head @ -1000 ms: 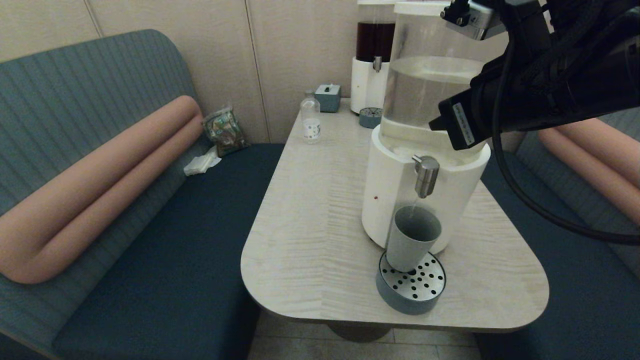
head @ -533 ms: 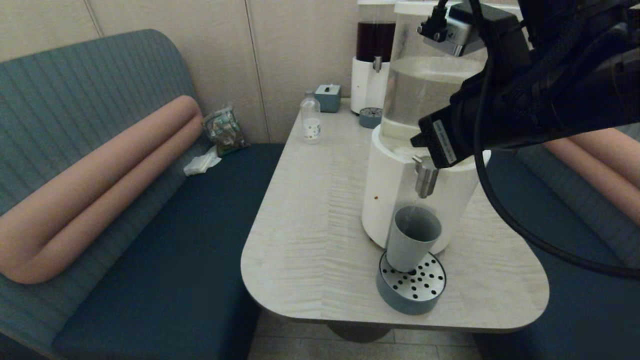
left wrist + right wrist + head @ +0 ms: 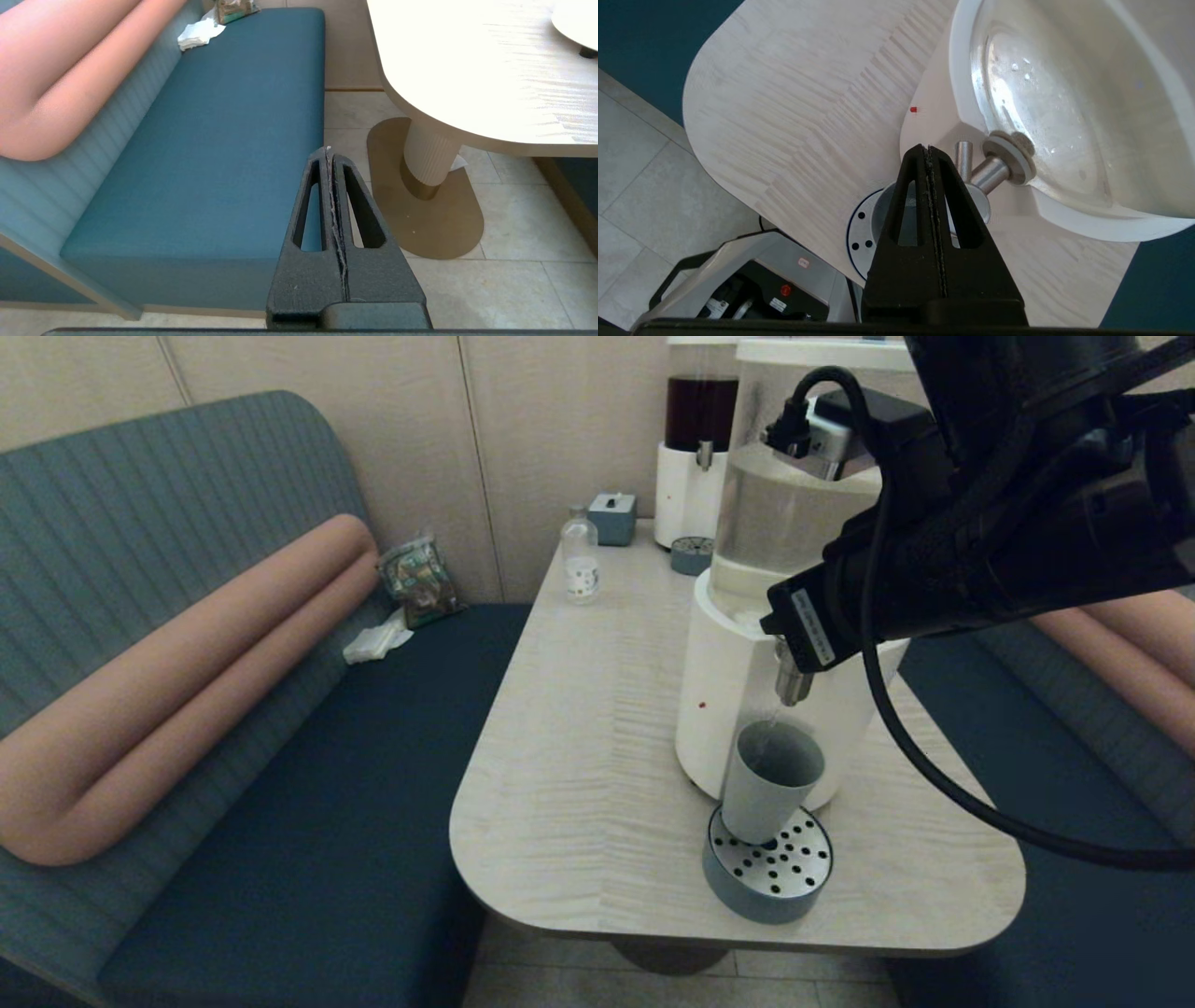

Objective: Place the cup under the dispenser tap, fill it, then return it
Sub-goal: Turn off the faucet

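Observation:
The grey-blue cup (image 3: 771, 782) stands upright on the round perforated drip tray (image 3: 780, 877), right under the brushed-steel dispenser tap (image 3: 792, 686) of the white-based dispenser (image 3: 728, 691). My right gripper (image 3: 782, 642) hangs at the tap's top and hides its knob in the head view. In the right wrist view this gripper (image 3: 927, 149) is shut and empty, its tips beside the tap (image 3: 964, 159) and above the cup (image 3: 983, 205). My left gripper (image 3: 328, 150) is shut and empty, held up above table height in front of the gap between bench and table.
At the table's (image 3: 579, 784) far end stand a dark-red-liquid dispenser (image 3: 695, 457), a small drip tray (image 3: 692, 555), a clear bottle (image 3: 580, 565) and a small grey box (image 3: 612, 516). A blue bench (image 3: 327, 775) runs along the left. The clear tank (image 3: 775, 523) rises close beside my right arm.
My right arm has come down and leftward from beside the tank to the tap, and now covers the tap's top. The cup has stayed on the drip tray.

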Available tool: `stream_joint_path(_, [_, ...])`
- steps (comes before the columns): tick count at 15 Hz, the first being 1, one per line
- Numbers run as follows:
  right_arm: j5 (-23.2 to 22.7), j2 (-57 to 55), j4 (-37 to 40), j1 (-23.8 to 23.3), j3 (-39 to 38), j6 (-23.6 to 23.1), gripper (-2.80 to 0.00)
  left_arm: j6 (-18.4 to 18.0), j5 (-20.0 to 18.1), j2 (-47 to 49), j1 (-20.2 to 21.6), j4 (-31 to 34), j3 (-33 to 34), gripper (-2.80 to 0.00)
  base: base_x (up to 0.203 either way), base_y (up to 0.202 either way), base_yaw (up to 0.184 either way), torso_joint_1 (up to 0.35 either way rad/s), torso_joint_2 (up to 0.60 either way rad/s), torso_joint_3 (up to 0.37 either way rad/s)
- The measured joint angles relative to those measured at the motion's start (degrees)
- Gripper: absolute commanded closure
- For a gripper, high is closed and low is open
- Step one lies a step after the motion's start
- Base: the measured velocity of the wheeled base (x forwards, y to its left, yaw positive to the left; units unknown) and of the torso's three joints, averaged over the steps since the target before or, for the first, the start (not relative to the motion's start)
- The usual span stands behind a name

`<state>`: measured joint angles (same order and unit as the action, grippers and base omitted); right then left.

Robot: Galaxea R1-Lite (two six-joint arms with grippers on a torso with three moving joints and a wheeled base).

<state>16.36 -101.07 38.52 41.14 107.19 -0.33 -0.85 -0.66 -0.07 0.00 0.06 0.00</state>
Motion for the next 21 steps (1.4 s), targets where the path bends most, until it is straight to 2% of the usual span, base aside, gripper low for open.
stream_joint_path(17, [0.32, -2.9, -0.44, -1.59, 1.27, -0.18, 0.0, 0.0, 0.0, 0.0, 0.0, 0.02, 0.0, 0.0, 0.0, 0.0, 0.0, 0.0, 0.0, 0.0])
stream_joint_path(21, [2.59, -3.28, -0.49, -1.73, 1.47, -0.35, 0.0, -0.02, 0.02, 0.0, 0.0, -0.02, 0.0, 0.0, 0.0, 0.0, 0.0, 0.0, 0.0, 0.0])
